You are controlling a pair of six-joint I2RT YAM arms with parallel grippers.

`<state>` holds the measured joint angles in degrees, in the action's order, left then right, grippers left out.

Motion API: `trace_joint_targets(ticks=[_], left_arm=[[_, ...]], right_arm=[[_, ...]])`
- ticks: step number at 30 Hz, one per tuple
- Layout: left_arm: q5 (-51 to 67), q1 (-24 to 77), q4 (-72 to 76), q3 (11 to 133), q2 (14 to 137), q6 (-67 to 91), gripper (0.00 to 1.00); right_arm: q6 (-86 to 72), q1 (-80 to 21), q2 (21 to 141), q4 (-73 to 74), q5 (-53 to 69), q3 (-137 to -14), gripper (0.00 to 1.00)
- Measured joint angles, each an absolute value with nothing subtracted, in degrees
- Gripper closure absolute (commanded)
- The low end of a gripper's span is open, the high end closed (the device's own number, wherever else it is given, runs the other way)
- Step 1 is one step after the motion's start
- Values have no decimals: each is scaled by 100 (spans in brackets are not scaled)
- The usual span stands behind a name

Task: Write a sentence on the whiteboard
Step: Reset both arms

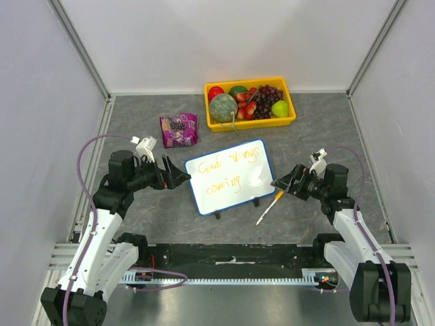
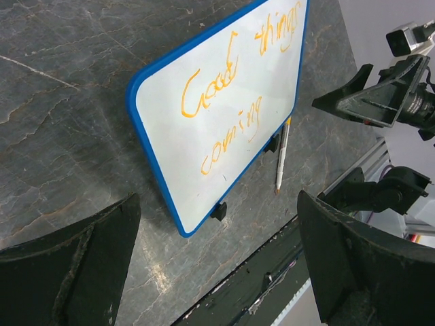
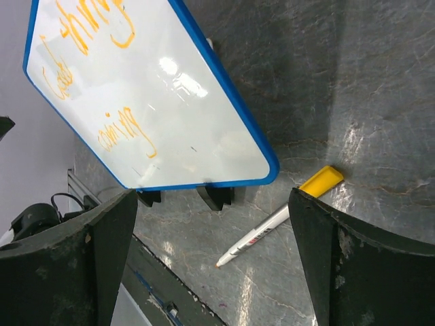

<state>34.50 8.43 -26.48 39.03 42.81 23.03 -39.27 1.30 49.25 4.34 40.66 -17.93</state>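
The whiteboard (image 1: 230,176) stands on its black feet in the middle of the table, blue-rimmed. It also shows in the left wrist view (image 2: 224,109) and the right wrist view (image 3: 149,102). The sentence (image 1: 228,171) is orange cursive in two lines, "Good things" over "coming". A white marker with a yellow cap (image 1: 269,207) lies uncapped on the table by the board's near right corner, also in the right wrist view (image 3: 275,221). My left gripper (image 1: 182,175) is open and empty just left of the board. My right gripper (image 1: 279,183) is open and empty just right of it.
A yellow tray (image 1: 250,123) of fruit stands at the back. A purple snack bag (image 1: 179,130) lies left of it. Grey walls close in both sides, and the black rail (image 1: 224,252) runs along the near edge.
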Motion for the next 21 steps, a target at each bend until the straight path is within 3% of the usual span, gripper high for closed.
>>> trace_joint_targets(ticks=[9,21], left_arm=[[3450,843,-2648,3903,4377,2303,2],[3409,843,-2652,3903,4602,2305,4]], right_arm=[[-3977,-40,5218,231,3780,-2274,2],[-3356,-2032,5481,945,1754,-3769,2]])
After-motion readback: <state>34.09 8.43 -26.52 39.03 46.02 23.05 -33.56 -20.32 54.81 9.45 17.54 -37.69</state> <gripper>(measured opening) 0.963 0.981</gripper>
